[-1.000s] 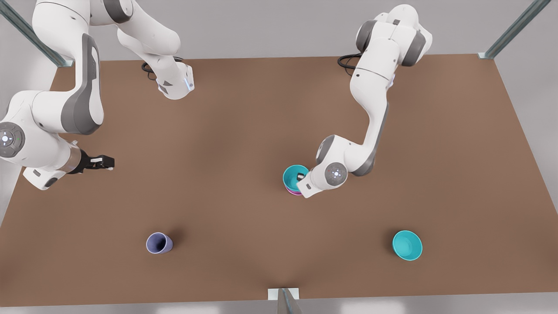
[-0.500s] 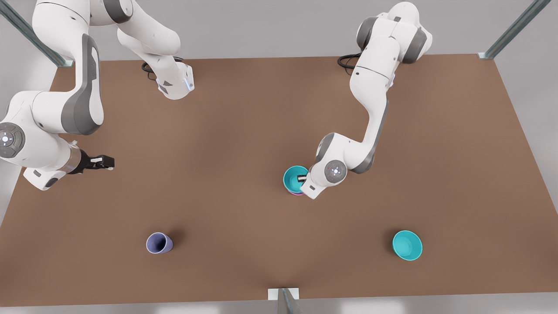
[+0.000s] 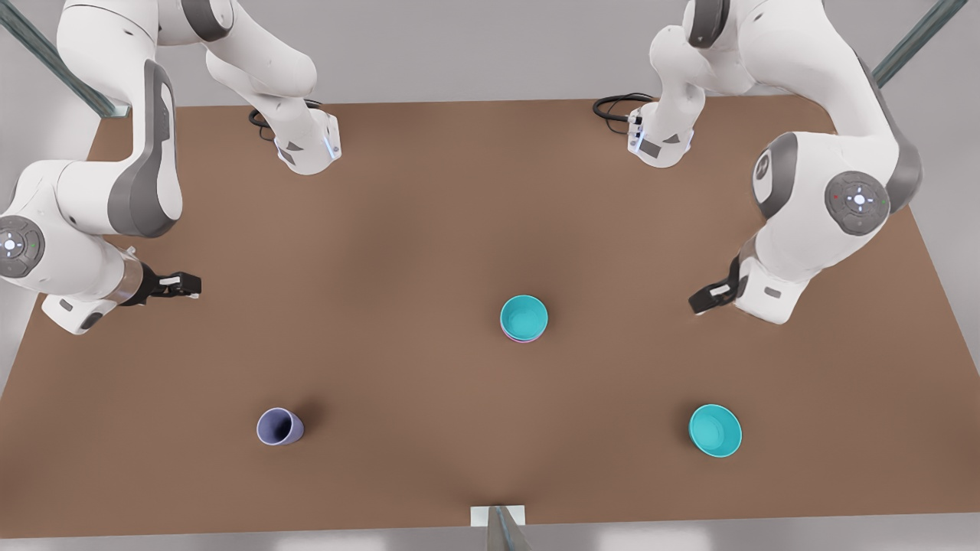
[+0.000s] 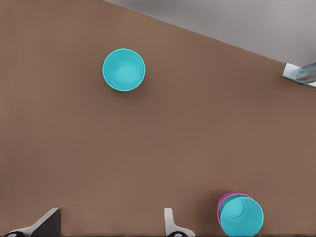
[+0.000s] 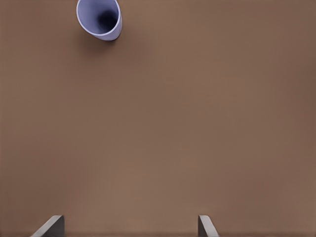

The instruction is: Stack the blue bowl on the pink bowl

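The blue bowl (image 3: pixel 524 317) sits nested in the pink bowl (image 3: pixel 521 339) at the table's middle, with just a thin pink rim peeking out below it. The left wrist view shows the same stack, the blue bowl (image 4: pixel 241 216) inside the pink bowl (image 4: pixel 223 201). My left gripper (image 3: pixel 708 297) hovers open and empty well off toward the front view's right of the stack; its fingertips (image 4: pixel 170 223) stand wide apart. At the front view's left edge waits my right gripper (image 3: pixel 180 285), open, with spread fingertips (image 5: pixel 205 224).
A second teal bowl (image 3: pixel 714 431) rests near the front on the front view's right, also the teal bowl (image 4: pixel 124 69) in the left wrist view. A lavender cup (image 3: pixel 279 426) stands front left, the lavender cup (image 5: pixel 99 19) ahead of my right gripper. Brown table (image 3: pixel 398 214) around them.
The left arm has let go of the blue bowl, lifted and swung far toward the front view's right. The blue bowl stays nested in the pink one. The right arm has not moved.
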`<state>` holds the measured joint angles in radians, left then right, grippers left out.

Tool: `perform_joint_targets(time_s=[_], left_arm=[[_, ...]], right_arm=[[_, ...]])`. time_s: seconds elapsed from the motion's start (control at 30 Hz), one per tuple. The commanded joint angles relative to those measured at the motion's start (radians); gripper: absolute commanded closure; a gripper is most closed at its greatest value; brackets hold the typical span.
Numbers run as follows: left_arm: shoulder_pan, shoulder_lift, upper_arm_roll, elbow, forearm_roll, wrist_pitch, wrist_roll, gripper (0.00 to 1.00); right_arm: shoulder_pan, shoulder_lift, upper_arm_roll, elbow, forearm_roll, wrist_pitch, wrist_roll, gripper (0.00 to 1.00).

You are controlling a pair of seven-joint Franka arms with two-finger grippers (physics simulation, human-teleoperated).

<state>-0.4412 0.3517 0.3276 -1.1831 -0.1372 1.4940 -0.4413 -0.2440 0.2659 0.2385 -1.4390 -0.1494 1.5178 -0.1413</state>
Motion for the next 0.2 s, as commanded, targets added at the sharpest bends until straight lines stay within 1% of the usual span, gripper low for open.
perform_joint_targets(time_s=[0.0,0.03,0.07,0.17], left_arm=[[0.214,-0.036,-0.224,0.036,0.044,-0.339,0.329,0.0],[0.251,-0.051,-0.302,0.02,0.093,-0.307,0.328,0.0],[0.246,-0.094,-0.3,-0.029,0.102,-0.253,0.325,0.0],[0.243,-0.092,-0.3,-0.03,0.105,-0.235,0.322,0.0]], right_arm=[[0.0,-0.001,0.001,0.002,0.001,-0.001,-0.004,0.0],[0.0,-0.001,0.001,0.002,0.001,-0.001,-0.004,0.0],[0.0,-0.001,0.001,0.0,0.001,-0.001,-0.004,0.0],[0.0,-0.001,0.001,0.0,0.001,-0.001,-0.004,0.0]])
